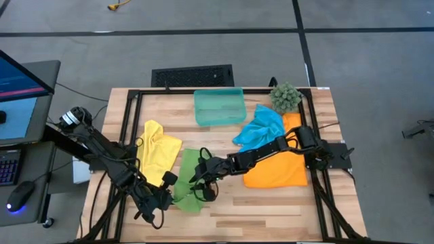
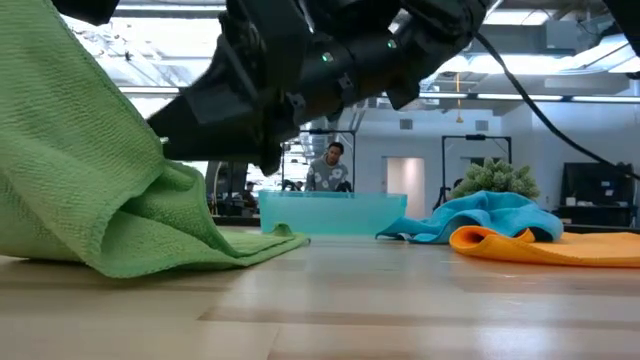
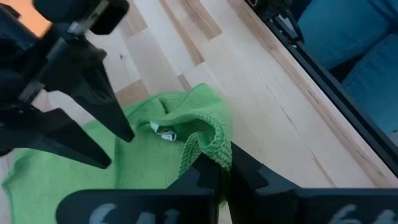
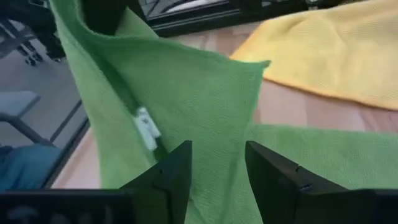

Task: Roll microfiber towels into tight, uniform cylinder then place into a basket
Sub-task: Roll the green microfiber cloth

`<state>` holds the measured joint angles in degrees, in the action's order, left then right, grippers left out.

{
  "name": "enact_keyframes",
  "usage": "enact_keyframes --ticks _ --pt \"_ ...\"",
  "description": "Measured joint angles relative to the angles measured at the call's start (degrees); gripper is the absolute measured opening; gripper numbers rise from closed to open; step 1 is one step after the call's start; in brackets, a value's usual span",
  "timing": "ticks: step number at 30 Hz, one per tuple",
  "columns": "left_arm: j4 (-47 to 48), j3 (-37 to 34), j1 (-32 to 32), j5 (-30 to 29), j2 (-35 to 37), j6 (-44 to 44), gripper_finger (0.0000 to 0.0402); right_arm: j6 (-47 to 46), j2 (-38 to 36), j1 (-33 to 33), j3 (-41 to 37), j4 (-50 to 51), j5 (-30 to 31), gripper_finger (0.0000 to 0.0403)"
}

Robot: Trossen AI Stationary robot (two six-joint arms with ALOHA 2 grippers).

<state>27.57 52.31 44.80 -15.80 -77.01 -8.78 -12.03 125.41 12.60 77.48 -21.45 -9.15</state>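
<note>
No towel is rolled yet and the basket [image 1: 219, 107] at the table's far edge looks empty: the left gripper [image 3: 221, 177] pinches a corner of the green towel [image 1: 188, 181] near the front edge, lifting it, while the right gripper [image 4: 217, 168] reaches in with fingers parted around the cloth, and the yellow towel [image 1: 157, 150], blue towel [image 1: 261, 128] and orange towel [image 1: 281, 169] lie loose.

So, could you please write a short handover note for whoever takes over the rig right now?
Left gripper: shut on the green towel, pinching an edge and holding it lifted off the table.
Right gripper: open, fingers on either side of a fold of the green towel, not yet gripping.
Yellow towel: crumpled, beside the green one.
Blue towel: bunched, overlapping the orange towel, which lies flat.
Basket: at the table's far edge, with no towel in it.
Done: no towel rolled, none placed.
Left: roll all four and put them in the basket.
</note>
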Motion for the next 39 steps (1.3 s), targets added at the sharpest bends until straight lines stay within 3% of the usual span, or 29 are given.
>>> enact_keyframes --ticks 6,16,21,26,32,39 --pt "0.85 0.0 0.0 0.01 0.0 0.0 0.0 -0.04 0.62 0.0 0.51 1.4 -0.93 0.0131" --pt "3.06 0.0 0.0 -1.46 0.0 -0.94 0.0 1.72 -0.02 0.06 1.64 3.44 -4.5 0.0015" --pt "3.02 0.0 0.0 -1.54 0.0 -1.69 0.0 2.95 -1.13 0.94 1.69 4.43 -3.26 0.0014" --pt "4.95 0.02 0.0 -1.83 0.02 -4.11 0.0 4.93 -3.09 2.9 1.72 8.73 5.52 0.0005" --pt "10.45 0.02 -0.28 -7.3 0.02 -9.41 0.0 4.74 -6.66 6.82 1.72 15.86 19.54 0.0003" --pt "10.56 0.02 -3.17 -10.5 0.02 -9.51 0.0 -2.73 -8.16 10.28 1.59 21.25 37.44 0.0003"
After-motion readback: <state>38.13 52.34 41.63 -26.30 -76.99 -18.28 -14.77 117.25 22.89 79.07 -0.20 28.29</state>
